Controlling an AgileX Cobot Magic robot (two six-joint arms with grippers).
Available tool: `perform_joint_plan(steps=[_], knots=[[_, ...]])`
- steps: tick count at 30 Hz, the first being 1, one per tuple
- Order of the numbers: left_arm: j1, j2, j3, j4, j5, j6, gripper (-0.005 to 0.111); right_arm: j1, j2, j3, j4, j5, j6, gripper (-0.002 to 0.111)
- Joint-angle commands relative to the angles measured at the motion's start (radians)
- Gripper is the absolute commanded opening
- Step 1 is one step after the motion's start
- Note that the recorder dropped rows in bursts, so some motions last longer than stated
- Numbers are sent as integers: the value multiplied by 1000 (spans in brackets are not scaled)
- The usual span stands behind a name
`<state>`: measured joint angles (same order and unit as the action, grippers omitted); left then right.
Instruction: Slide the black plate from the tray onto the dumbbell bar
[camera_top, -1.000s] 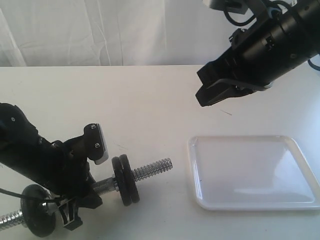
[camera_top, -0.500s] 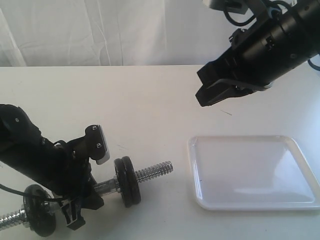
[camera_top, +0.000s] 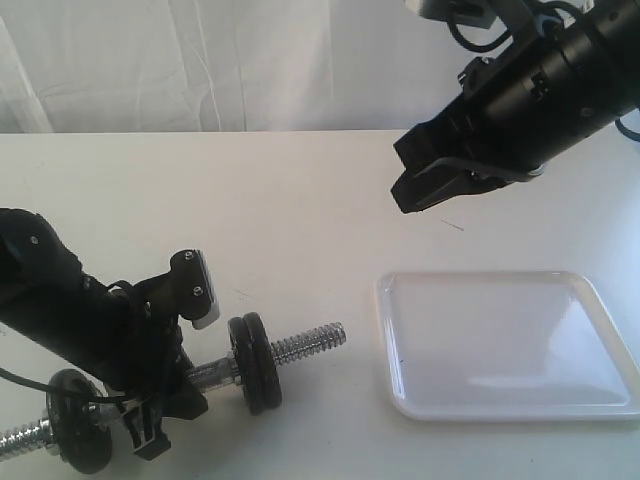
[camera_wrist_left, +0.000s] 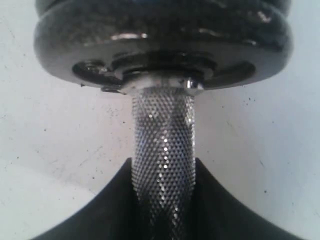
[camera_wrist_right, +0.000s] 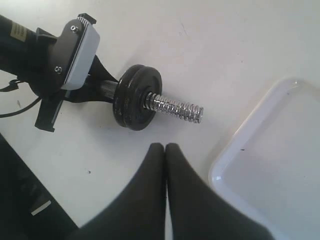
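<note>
Lower left, the left gripper (camera_top: 185, 385) sits low, jaws clamped around the bar (camera_top: 305, 343); upper right, the right gripper (camera_top: 412, 195) hangs aloft, angled down, jaws pressed together.

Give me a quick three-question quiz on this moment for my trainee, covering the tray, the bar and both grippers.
1. True or false: a black plate lies in the tray.
2. What is the left gripper clamped on? A) the tray's rim B) the dumbbell bar at its knurled middle C) nothing
3. Fill in: the right gripper hangs above the table with its jaws ____.

Key: 1 false, the tray holds nothing, and two black plates sit on the bar near its threaded end. 2 B. 3 shut.
</note>
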<state>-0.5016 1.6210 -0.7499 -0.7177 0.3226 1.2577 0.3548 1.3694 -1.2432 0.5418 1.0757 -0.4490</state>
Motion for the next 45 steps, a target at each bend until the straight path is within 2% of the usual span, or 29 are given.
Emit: perform_joint_plan(steps=[1,4,7,9,18,24,42,45], knots=[[-1,-37,-29,-83,35,-2,27,-6,-9,0,6,-2,1,0],[-1,-37,-29,-81,52,-4,48,-6,-9,0,6,-2,1,0],[1,-37,-29,-81,65,-6,63,-6,-9,0,6,-2,1,0],[0,-37,-29,-78,81,-14,68,-6,-9,0,6,-2,1,0],[0,-37,-29,192,91,-295,68,-6,-9,0,6,-2,1,0],[0,-37,-29,198,94,-298,62,-6,-9,0,7,-2,1,0],[0,9,-29,178,89,-302,61,-6,-9,0,19,2,1,0],[0,9,-29,172,81,-302,54,-6,-9,0,19,2,1,0]])
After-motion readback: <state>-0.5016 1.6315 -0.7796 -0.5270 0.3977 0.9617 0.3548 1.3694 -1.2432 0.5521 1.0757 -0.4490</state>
